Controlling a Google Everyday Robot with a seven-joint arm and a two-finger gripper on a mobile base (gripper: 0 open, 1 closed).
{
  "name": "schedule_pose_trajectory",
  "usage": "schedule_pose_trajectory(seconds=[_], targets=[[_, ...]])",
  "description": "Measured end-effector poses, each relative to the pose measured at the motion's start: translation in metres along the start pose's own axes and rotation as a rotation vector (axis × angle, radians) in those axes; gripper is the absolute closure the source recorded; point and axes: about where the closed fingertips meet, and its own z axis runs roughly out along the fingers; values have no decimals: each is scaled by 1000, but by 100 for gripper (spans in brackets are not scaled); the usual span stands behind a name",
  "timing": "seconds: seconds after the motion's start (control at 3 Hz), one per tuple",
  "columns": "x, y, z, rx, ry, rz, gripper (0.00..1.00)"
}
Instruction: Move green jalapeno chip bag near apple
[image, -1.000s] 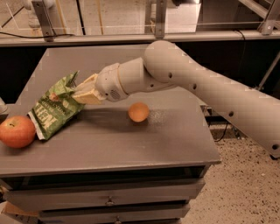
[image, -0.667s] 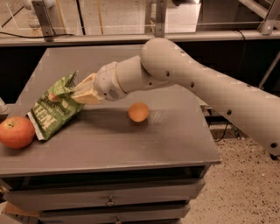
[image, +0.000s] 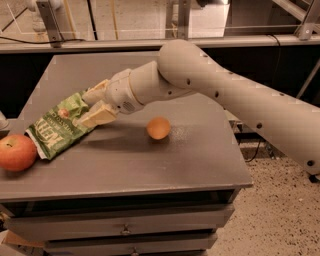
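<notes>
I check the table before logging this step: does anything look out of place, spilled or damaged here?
Nothing is spilled or damaged. The green jalapeno chip bag lies slanted and crinkled, its lower end beside the apple, with the hand at its upper end. The apple sits close to the left edge of the table.

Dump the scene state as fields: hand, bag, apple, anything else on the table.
hand: open, at the upper right end of the green jalapeno chip bag
bag position: lying on the table, lower left end right beside the apple
apple position: front left of the table
other: orange fruit mid-table, right of the bag, apart from it
task state: bag already near apple
</notes>
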Motion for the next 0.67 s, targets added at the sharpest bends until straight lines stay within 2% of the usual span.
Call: schedule_pose_trajectory(seconds=[0.33,0.67], targets=[[0,-1,-1,3,10,-11,0],[3,-17,-12,50,20,-8,0]])
